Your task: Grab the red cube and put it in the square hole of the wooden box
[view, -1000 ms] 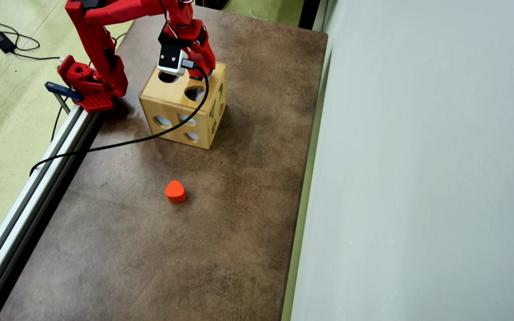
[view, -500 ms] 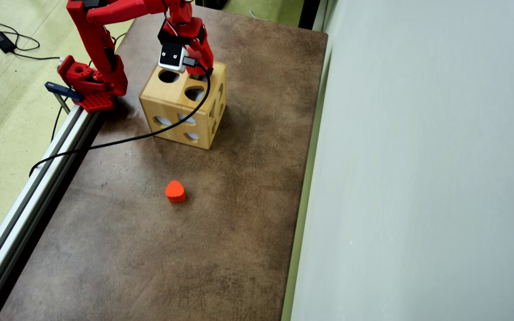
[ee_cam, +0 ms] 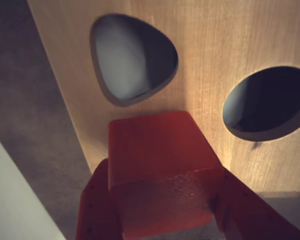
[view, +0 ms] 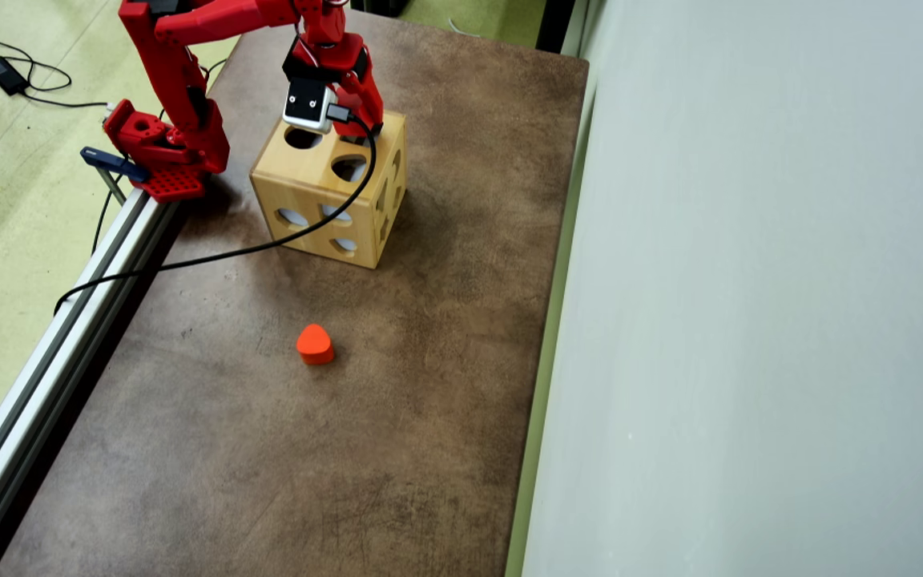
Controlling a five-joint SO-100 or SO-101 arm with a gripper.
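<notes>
Gripping the red cube (ee_cam: 157, 175), your gripper (ee_cam: 155, 200) hovers over the wooden box (ee_cam: 210, 100); the square hole lies under the cube, partly hidden.

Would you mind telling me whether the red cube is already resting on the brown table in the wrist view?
No, the red cube is held between the red fingers above the top of the light wooden box.
</notes>
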